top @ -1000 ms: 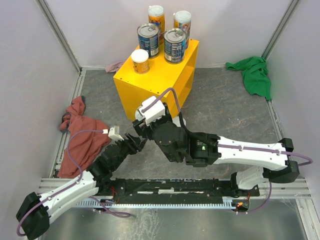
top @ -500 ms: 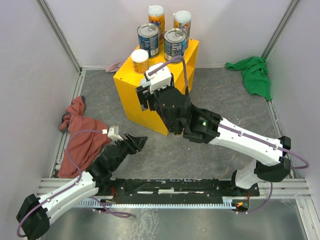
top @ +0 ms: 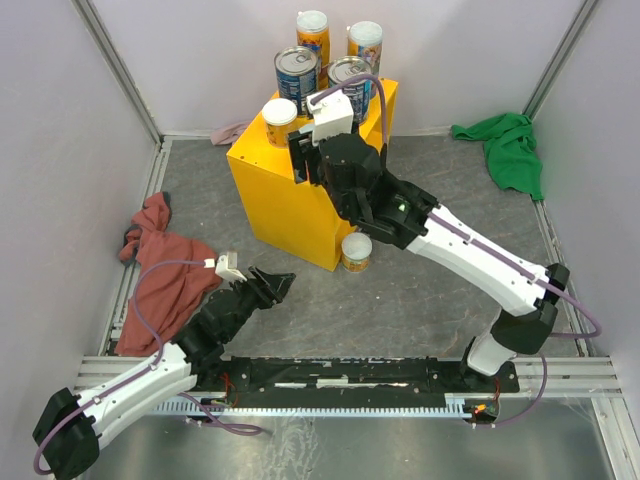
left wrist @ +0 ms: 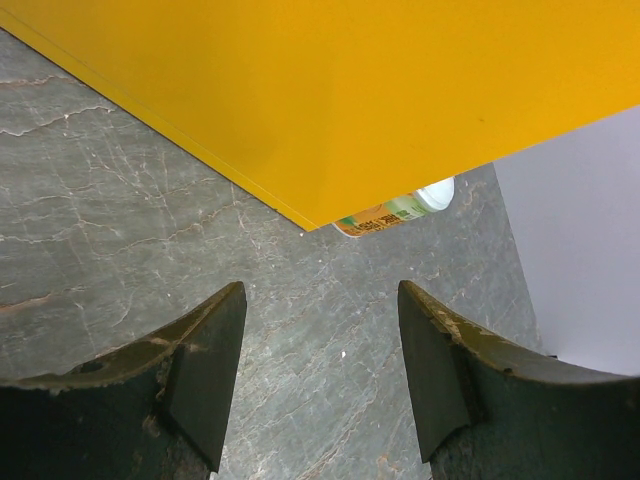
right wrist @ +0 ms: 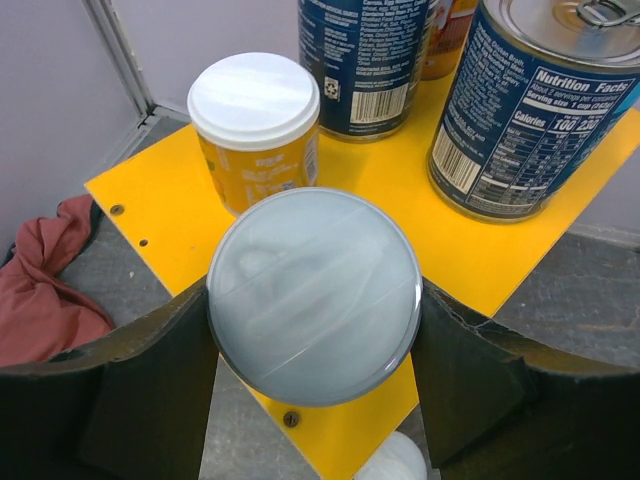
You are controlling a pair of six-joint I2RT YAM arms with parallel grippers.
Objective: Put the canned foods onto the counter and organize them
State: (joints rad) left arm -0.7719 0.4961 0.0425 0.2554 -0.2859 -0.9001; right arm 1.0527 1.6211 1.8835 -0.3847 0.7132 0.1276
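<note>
Cans crowd the flat top of the yellow counter (top: 280,200): we see two tall orange cans (top: 313,32) along the far edge, two blue cans (top: 297,78) with silver tops in front of them, one partly hidden by the right wrist, and a short yellow-labelled can (right wrist: 255,125) upright near the left front corner. The right gripper (right wrist: 313,300) is clamped on a white-lidded can (right wrist: 313,270), a finger pressed against each side, and holds it upright over the near corner of the counter top, just beside the short yellow-labelled can. We cannot tell whether its base touches the top. A third short can (top: 356,250) stands on the grey table (top: 445,192) right against the counter's near lower corner; in the left wrist view only a sliver of it peeks out from behind the yellow wall. The left gripper (left wrist: 320,300) hangs low over the table, well apart from the counter, its jaws spread with nothing between them. We also see a red cloth (top: 160,275) lying crumpled at the left edge and a green cloth (top: 510,145) at the far right.
</note>
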